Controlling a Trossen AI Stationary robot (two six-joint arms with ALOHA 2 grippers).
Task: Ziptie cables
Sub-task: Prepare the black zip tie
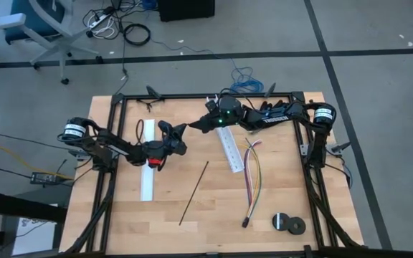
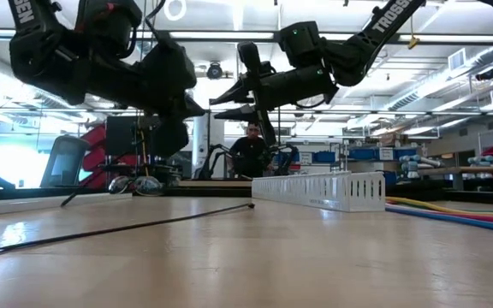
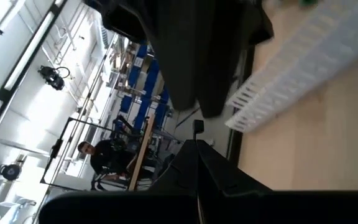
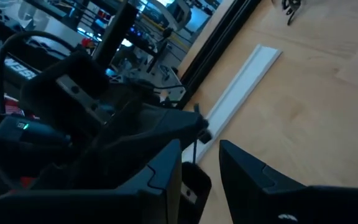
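Grippers meet above the table

Left gripper (image 1: 183,130) is pinched tight on a ziptie (image 3: 197,163). Right gripper (image 1: 194,127), fingers parted, faces it. Cables (image 1: 252,172) lie at four o'clock, another ziptie (image 1: 194,192) at six.

A light wooden table (image 1: 214,229) carries two white plastic channels (image 1: 232,150) (image 1: 148,161), a thin black ziptie (image 1: 194,192) below both grippers, multicoloured cables (image 1: 253,179) and two black round discs (image 1: 288,223).
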